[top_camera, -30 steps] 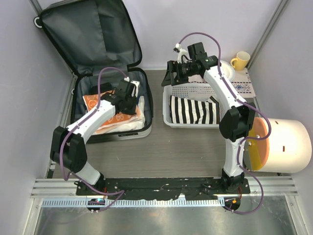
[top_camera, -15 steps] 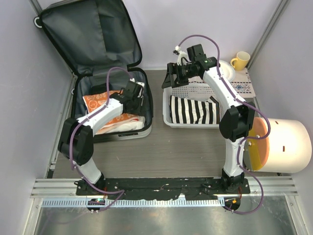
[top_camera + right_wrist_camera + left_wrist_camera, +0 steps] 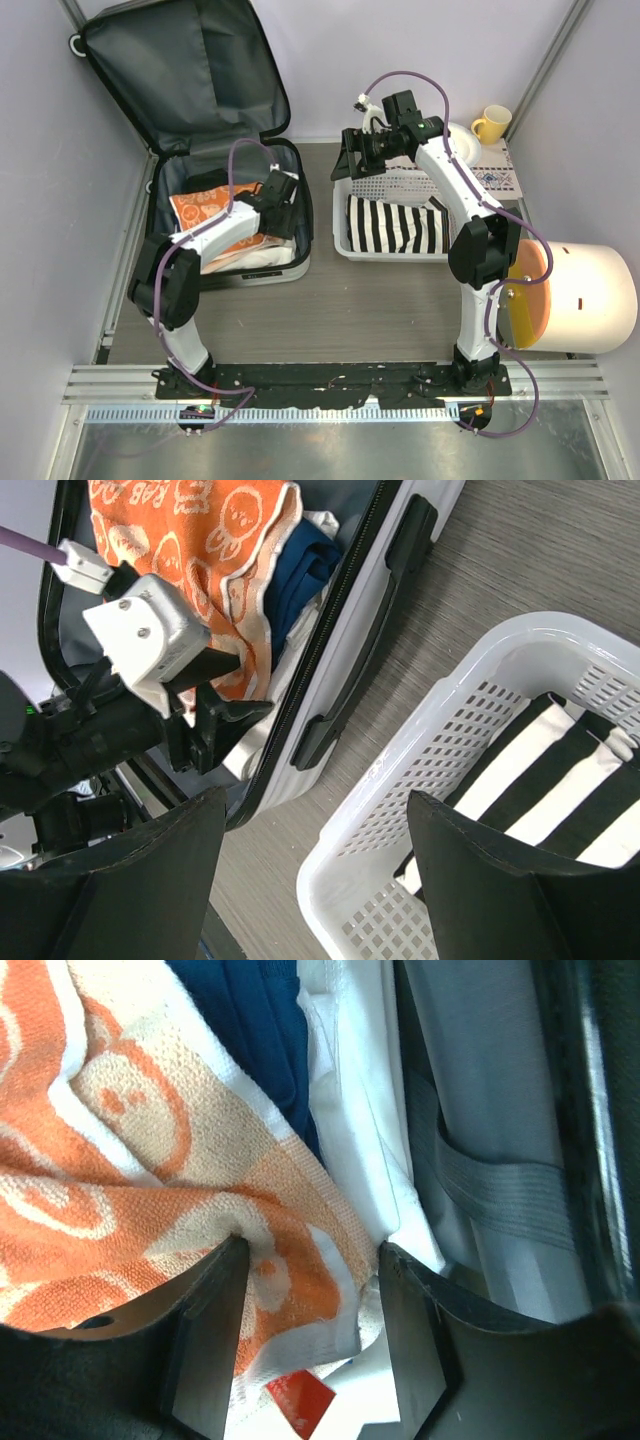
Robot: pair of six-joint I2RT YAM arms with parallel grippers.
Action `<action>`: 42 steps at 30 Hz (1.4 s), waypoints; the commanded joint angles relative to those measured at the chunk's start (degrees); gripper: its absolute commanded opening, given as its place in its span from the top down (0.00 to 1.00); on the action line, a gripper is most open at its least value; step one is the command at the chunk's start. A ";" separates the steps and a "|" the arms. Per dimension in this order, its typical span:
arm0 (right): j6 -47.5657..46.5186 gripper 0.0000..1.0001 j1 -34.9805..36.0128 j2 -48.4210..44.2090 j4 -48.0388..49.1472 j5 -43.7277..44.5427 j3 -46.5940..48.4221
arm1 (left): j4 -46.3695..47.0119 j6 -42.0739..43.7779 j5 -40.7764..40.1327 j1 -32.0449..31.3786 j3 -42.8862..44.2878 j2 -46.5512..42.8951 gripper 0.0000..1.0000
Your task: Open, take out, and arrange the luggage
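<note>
Luggage: left rear of tabletop, lid raised, clothing inside. Left pincer: inside the luggage, about half open, astride the corner of orange towel, fabric touching both fingers; firm hold cannot be told. Right pincer: wide open, empty, above white basket holding striped cloth

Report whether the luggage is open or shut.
Open. The luggage lid stands swung up at the back, lining exposed, and the orange towel lies visible in the lower half.
</note>
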 commanded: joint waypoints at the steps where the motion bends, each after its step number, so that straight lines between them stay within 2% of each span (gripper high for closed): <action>1: -0.24 0.21 -0.02 -1.08 1.22 -1.56 0.53 | 0.26 -0.09 1.36 0.43 -1.00 -7.17 0.41; 4: 0.20 0.21 0.07 -0.90 1.48 -2.18 0.71 | 0.09 -0.09 5.13 1.22 -2.58 -10.07 0.41; 6: 0.38 0.21 0.07 -0.73 1.66 -2.53 0.89 | 0.70 -0.09 5.76 1.83 -3.55 -11.05 0.49; 11: 0.82 0.21 0.42 -0.11 1.92 -3.06 1.41 | 0.53 0.26 6.46 3.06 -4.78 -11.05 0.83; 15: 2.65 0.21 0.95 0.94 2.71 -4.63 1.94 | 0.52 0.35 8.04 4.90 -4.61 -11.92 1.00; 19: 9.84 0.21 3.31 2.26 5.95 -8.50 1.24 | 3.07 1.05 13.75 7.01 -7.15 -18.14 1.00; 21: 16.16 0.21 4.20 2.52 13.05 -13.33 -1.91 | 5.09 2.01 18.40 7.28 -9.69 -21.58 1.00; 22: 26.29 0.21 5.68 2.61 16.65 -12.56 -3.49 | 5.53 2.11 19.03 7.28 -10.40 -24.21 1.00; 25: 35.33 0.21 8.06 4.71 22.82 -8.42 -4.21 | 5.19 2.20 20.43 7.37 -12.25 -28.35 1.00; 32: 44.92 0.21 15.00 10.69 29.69 -7.19 -0.26 | 2.11 2.81 22.81 7.37 -14.71 -33.63 1.00; 42: 45.99 0.23 18.62 15.79 31.63 -6.40 0.89 | -0.26 2.72 27.55 7.46 -16.30 -39.43 1.00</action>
